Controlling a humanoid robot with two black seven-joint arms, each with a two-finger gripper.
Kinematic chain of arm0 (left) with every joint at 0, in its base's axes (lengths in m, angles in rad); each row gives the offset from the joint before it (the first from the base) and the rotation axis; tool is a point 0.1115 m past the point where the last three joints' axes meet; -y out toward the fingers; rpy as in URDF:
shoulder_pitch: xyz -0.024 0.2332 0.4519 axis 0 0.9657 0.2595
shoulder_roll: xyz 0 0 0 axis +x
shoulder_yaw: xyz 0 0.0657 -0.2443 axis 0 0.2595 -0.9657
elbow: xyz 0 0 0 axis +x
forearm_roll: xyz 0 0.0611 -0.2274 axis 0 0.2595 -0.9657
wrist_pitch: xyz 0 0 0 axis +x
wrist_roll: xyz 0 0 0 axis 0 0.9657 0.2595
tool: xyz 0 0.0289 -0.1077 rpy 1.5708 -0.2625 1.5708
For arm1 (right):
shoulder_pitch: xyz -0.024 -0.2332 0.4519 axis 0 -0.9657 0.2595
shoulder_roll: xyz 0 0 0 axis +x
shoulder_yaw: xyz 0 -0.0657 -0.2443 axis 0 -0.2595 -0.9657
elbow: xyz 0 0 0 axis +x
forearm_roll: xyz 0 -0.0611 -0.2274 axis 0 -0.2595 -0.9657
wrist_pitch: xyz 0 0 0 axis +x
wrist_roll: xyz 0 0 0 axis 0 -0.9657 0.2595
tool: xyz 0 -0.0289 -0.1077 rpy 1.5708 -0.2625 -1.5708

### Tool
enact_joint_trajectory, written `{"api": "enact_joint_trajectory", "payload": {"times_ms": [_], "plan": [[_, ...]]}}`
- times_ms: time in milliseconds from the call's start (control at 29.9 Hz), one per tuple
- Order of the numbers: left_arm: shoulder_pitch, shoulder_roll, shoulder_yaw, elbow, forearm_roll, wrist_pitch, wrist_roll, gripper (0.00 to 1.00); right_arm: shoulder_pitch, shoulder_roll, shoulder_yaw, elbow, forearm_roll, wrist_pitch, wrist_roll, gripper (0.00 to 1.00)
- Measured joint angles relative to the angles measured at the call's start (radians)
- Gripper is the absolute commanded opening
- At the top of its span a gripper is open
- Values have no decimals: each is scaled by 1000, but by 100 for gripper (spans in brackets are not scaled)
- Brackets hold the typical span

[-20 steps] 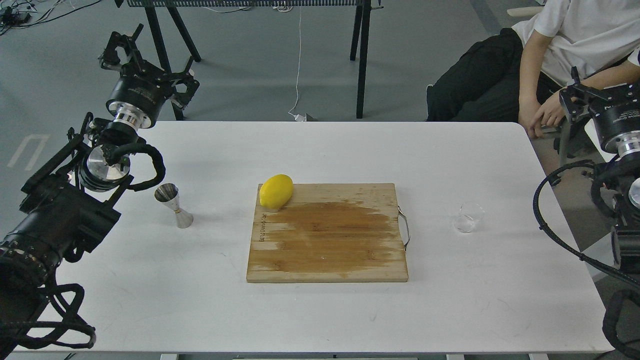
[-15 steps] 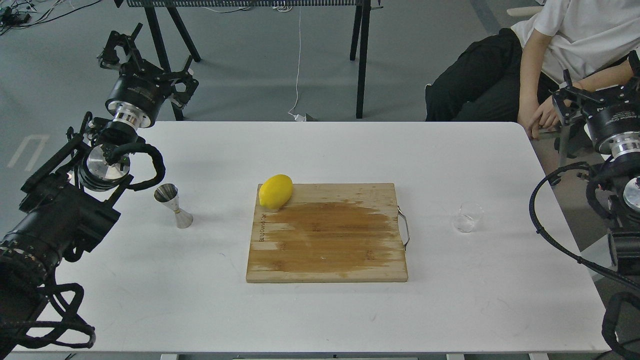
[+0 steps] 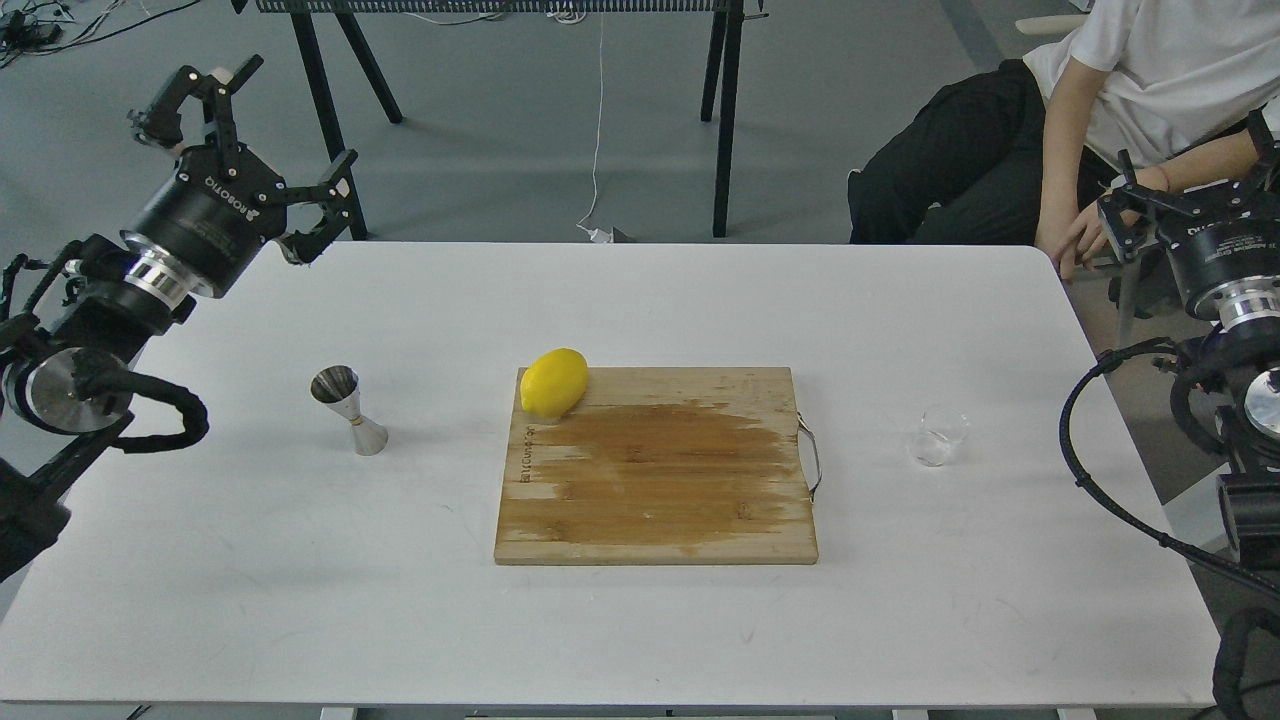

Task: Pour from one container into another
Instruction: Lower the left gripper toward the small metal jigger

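Left arm: black housings, polished silver joint rings, looped black corrugated cable, white "ROBOTIQ" lettering on the wrist. Right arm: matching black casing, silver rings, black cabling.

Even, bright overhead light leaves only soft, short shadows toward 4 o'clock of the jigger and under the board, focus sharp throughout, with faint glare on the table.
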Motion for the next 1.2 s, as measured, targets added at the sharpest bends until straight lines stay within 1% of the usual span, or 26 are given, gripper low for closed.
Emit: {"api": "enact_joint_trajectory", "payload": {"times_ms": [67,167,268,334,401,468,568,669,769,836,936,1037,1137,1204], "plan": [[49,77,2,-99,79,3,-20,100,-13,-10,1,1,0,13,0,100],[129,210,8,-254,176,5,-31,100,-31,-19,5,-1,0,18,2,100],[213,338,11,-369,263,24,-38,99,-44,-37,17,-6,0,19,8,100],[253,382,11,-410,345,60,-58,96,-50,-46,20,-6,-1,19,17,100],[287,398,12,-428,454,120,-98,96,-52,-52,21,-7,-1,19,27,100],[328,401,23,-445,577,200,-129,96,-53,-55,21,-7,-1,19,34,100],[376,397,68,-478,766,340,-143,96,-54,-56,21,-7,-1,19,38,100],[389,370,146,-480,997,494,-146,96,-54,-56,20,-6,-1,19,38,100],[396,350,220,-452,1245,654,-147,96,-54,-56,17,-3,-1,19,38,100],[399,333,268,-404,1387,755,-141,96,-54,-56,14,-3,-1,19,38,100],[399,278,320,-306,1555,854,-129,96,-54,-56,7,-2,-1,19,38,100],[398,198,328,-176,1692,881,-122,95,-55,-54,2,-2,-1,19,38,100],[390,107,321,-10,1795,885,-120,94,-55,-50,-2,-3,-1,19,38,100],[375,50,317,78,1831,886,-120,93,-55,-50,-4,-3,-1,19,38,100]]}}
